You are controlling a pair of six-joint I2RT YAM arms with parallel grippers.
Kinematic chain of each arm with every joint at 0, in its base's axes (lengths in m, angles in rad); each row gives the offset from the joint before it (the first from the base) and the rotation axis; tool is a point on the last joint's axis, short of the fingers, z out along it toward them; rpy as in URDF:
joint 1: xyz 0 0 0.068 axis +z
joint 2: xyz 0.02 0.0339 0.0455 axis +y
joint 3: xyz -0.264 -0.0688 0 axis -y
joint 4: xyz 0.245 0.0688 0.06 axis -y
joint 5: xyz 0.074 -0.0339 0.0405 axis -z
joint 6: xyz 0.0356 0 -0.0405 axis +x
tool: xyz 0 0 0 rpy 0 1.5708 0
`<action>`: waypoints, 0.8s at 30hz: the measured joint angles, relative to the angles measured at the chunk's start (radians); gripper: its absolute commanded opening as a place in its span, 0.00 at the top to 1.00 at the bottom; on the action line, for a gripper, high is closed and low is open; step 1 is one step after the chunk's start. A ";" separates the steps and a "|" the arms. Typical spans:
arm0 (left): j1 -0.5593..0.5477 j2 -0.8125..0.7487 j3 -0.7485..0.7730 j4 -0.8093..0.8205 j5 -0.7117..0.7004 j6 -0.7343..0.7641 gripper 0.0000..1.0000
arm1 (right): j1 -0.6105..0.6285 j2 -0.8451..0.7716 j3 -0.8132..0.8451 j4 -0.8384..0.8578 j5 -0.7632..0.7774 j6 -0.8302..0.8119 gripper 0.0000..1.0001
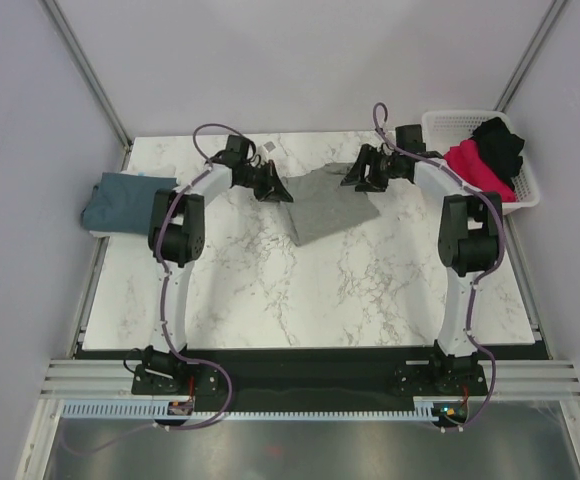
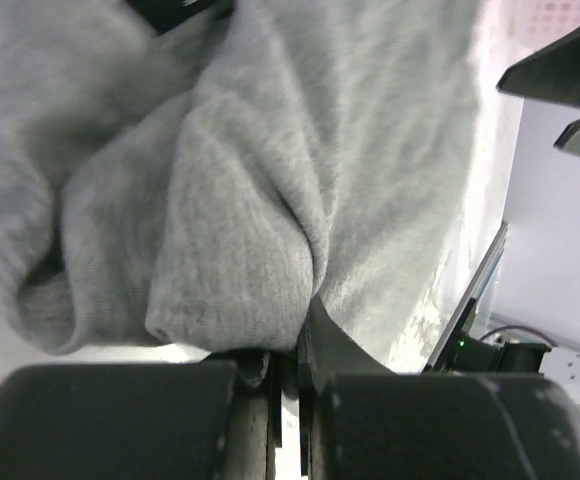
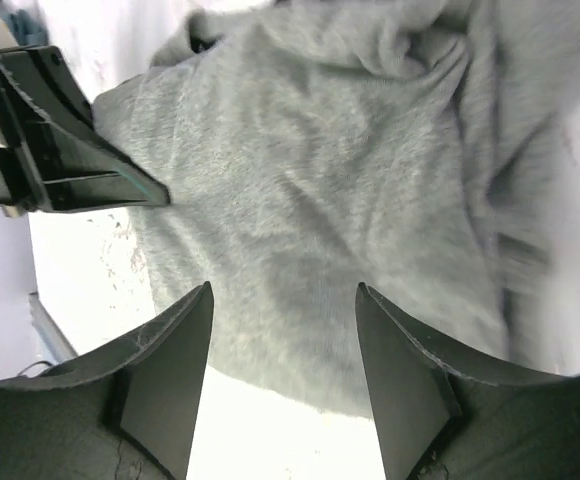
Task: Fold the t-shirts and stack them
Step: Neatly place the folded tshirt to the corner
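Left gripper [image 2: 292,345] pinches the grey shirt [image 2: 270,200] shut, right gripper [image 3: 282,330] gapes empty above it; teal shirt [image 1: 125,200] lies folded, pink [image 1: 475,165] and black [image 1: 500,140] wait in the basket [image 1: 438,125]

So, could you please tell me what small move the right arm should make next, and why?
Probably lower and close the right pincer on the grey t-shirt: the left pincer is shut on a fold of it, while the right one hangs open just over the cloth.

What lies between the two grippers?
The crumpled heather grey cloth t-shirt, spanning from the left gripper to the right gripper, as the top view shows.
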 measured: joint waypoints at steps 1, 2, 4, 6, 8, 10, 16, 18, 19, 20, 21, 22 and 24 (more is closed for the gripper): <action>0.008 -0.024 0.010 -0.048 -0.003 0.038 0.98 | -0.001 -0.026 0.002 -0.011 0.010 -0.019 0.33; 0.017 -0.050 0.021 -0.089 -0.003 0.072 0.98 | -0.002 -0.058 0.002 -0.021 0.022 -0.039 0.32; 0.042 -0.115 0.047 -0.185 -0.003 0.153 0.98 | -0.007 -0.124 0.002 -0.033 0.039 -0.074 0.32; 0.072 -0.158 0.114 -0.298 -0.005 0.245 0.98 | -0.015 -0.181 0.001 -0.040 0.055 -0.099 0.32; 0.104 -0.168 0.264 -0.474 -0.020 0.372 0.98 | -0.027 -0.238 -0.010 -0.041 0.072 -0.122 0.32; 0.132 -0.172 0.384 -0.608 -0.044 0.493 0.98 | -0.039 -0.287 -0.036 -0.048 0.087 -0.139 0.32; 0.200 -0.257 0.338 -0.849 -0.140 0.684 0.98 | -0.059 -0.357 -0.132 -0.080 0.115 -0.163 0.32; 0.224 -0.279 0.295 -0.890 -0.182 0.711 0.98 | -0.059 -0.370 -0.157 -0.091 0.119 -0.165 0.32; 0.235 -0.289 0.281 -0.913 -0.206 0.721 0.98 | -0.059 -0.377 -0.165 -0.096 0.119 -0.165 0.32; 0.248 -0.294 0.276 -0.921 -0.216 0.725 0.98 | -0.059 -0.382 -0.171 -0.101 0.119 -0.165 0.32; 0.261 -0.302 0.273 -0.933 -0.236 0.732 0.98 | -0.060 -0.388 -0.176 -0.105 0.118 -0.166 0.32; 0.275 -0.313 0.270 -0.940 -0.256 0.738 0.98 | -0.060 -0.394 -0.180 -0.106 0.118 -0.165 0.32; 0.298 -0.335 0.270 -0.948 -0.300 0.752 0.98 | -0.064 -0.407 -0.186 -0.107 0.117 -0.164 0.32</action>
